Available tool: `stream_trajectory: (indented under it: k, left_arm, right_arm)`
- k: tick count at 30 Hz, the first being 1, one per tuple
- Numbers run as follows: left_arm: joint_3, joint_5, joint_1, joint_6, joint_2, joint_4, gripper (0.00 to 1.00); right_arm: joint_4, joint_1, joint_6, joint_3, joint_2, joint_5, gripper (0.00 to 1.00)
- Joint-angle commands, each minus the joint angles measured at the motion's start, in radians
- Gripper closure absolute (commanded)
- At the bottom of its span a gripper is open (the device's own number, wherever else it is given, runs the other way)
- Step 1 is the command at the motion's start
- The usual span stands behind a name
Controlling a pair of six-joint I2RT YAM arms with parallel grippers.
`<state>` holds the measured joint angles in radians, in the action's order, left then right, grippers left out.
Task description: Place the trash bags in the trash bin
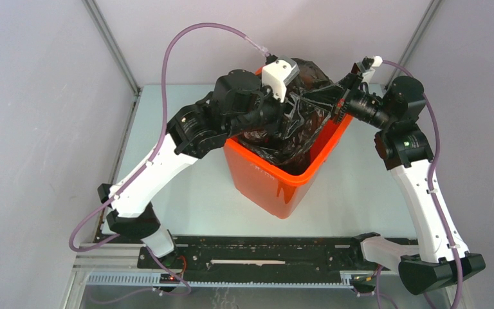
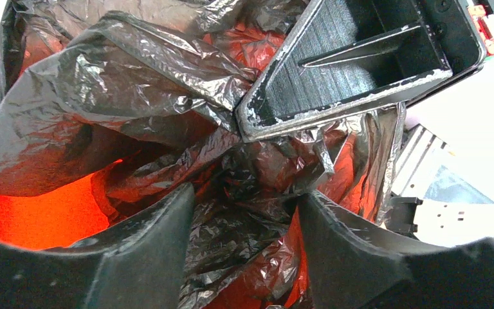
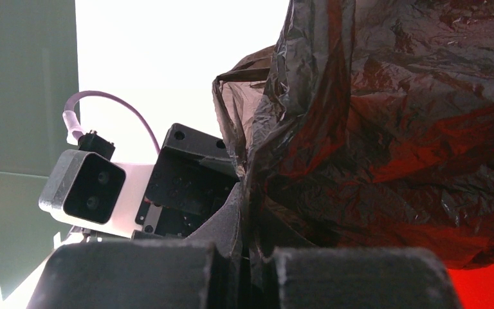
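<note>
Orange bin sits abt mid-table, turned so one corner points at the near edge. It's smooth hard plastic, square w/ tapered walls & a rolled rim. Black bag is partly in it: thin glossy film, heavily crinkled, bunched inside the bin & ballooning up over the far rim. Film is slightly see-thru, so orange glows red thru it in both wrist views.

Left fingers are matte black w/ a grainy surface. They're spread apart over the bin mouth w/ crumpled folds lying in the gap btwn them, clamped on nothing. Right fingers are clenched, w/ only a slit btwn them & a pleat of bag film nipped in it. The rest of the sheet rises from there as a dark wrinkled curtain.

Top view only:
- Both arms meet over the bin, left arm from the table's left side, right arm from the right edge.
- It also shows how the bin stands on the table.

Left wrist view:
- The bin's inside, w/ bare orange wall at lower left.
- One right finger seen from below, a hollow black wedge w/ scuffed whitish edges, its tip against the folds.

Right wrist view only:
- The pinch itself.
- The left wrist cam, a black-fronted box w/ two lenses, w/ a purple cable looping off it.
</note>
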<state>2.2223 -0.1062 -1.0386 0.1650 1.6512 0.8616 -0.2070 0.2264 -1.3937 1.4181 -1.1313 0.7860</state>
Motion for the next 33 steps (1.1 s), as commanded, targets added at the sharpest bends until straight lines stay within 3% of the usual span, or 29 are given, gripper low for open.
stream_trajectory:
  k: [1, 3, 4, 7, 11, 18, 20, 23, 26, 31, 33]
  left_arm:
    - [0.065, 0.003, -0.008, -0.007, -0.002, -0.024, 0.33]
    - [0.067, 0.025, -0.009, -0.007, 0.000, -0.028, 0.36]
    - [0.070, 0.024, -0.009, -0.005, 0.001, -0.026, 0.42]
    - [0.096, -0.011, -0.008, -0.015, -0.002, -0.011, 0.73]
    - [0.106, -0.085, -0.007, -0.041, -0.035, -0.007, 0.99]
    - [0.092, -0.212, -0.002, -0.043, -0.103, -0.055, 1.00]
    - [0.079, -0.215, 0.008, -0.025, -0.125, -0.078, 1.00]
    - [0.066, -0.204, 0.029, 0.019, -0.149, -0.103, 1.00]
    - [0.056, -0.196, 0.060, 0.071, -0.169, -0.118, 1.00]
    - [0.025, -0.157, 0.189, 0.228, -0.213, -0.112, 1.00]
    - [-0.003, -0.129, 0.258, 0.312, -0.235, -0.101, 1.00]
  right_arm:
    - [0.038, 0.009, -0.006, 0.004, -0.005, -0.003, 1.00]
    - [0.037, 0.010, -0.003, 0.004, -0.007, 0.003, 1.00]
    - [0.035, 0.010, -0.002, 0.004, -0.007, 0.005, 1.00]
    - [0.026, 0.002, 0.008, 0.004, -0.005, 0.019, 1.00]
    - [-0.007, -0.021, 0.041, 0.004, 0.004, 0.042, 0.96]
    - [-0.026, -0.080, 0.115, 0.004, 0.039, 0.102, 0.39]
    - [-0.055, -0.099, 0.158, 0.004, 0.057, 0.107, 0.29]
    - [-0.105, -0.119, 0.235, 0.004, 0.080, 0.100, 0.21]
    - [-0.148, -0.129, 0.260, 0.002, 0.090, 0.089, 0.24]
    - [-0.154, -0.146, 0.220, 0.002, 0.108, 0.110, 0.62]
    - [-0.185, -0.162, 0.214, 0.002, 0.124, 0.123, 0.71]
